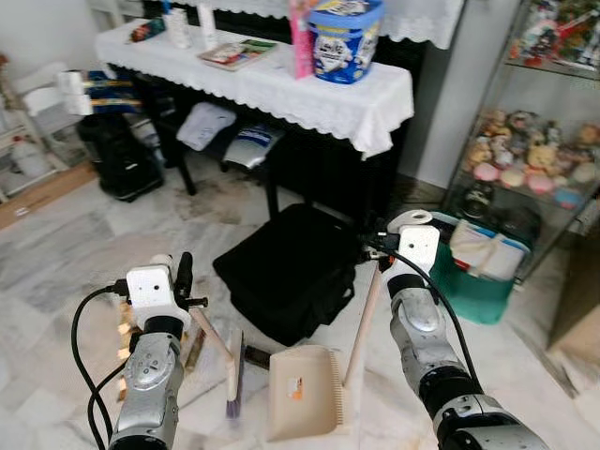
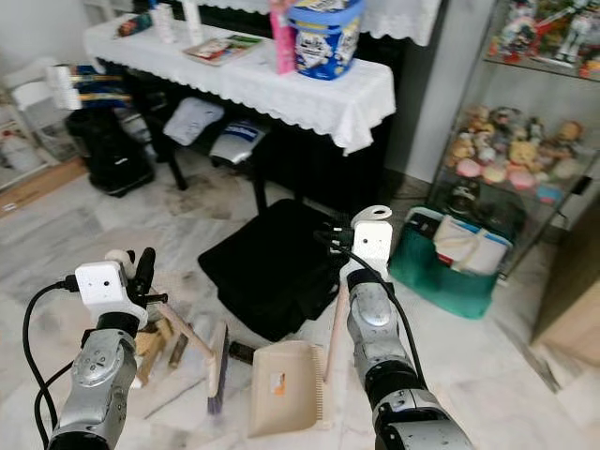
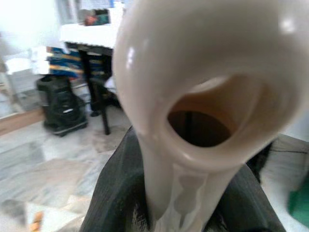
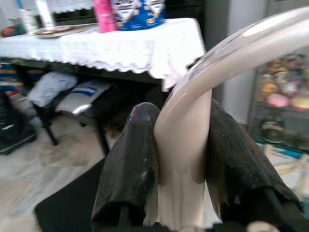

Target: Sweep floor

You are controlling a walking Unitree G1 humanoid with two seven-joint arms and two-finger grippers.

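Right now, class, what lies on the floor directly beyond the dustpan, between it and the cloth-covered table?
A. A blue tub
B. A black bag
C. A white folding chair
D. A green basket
B. The black bag lies flat on the marble floor just past the dustpan; the green basket is off to the robot's right, and the blue tub stands on top of the table.

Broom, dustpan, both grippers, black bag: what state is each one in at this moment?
Broom: head on floor, handle tilted.
Dustpan: resting on floor, handle upright.
Left gripper: shut on broom handle.
Right gripper: shut on dustpan handle.
Black bag: lying flat on floor.
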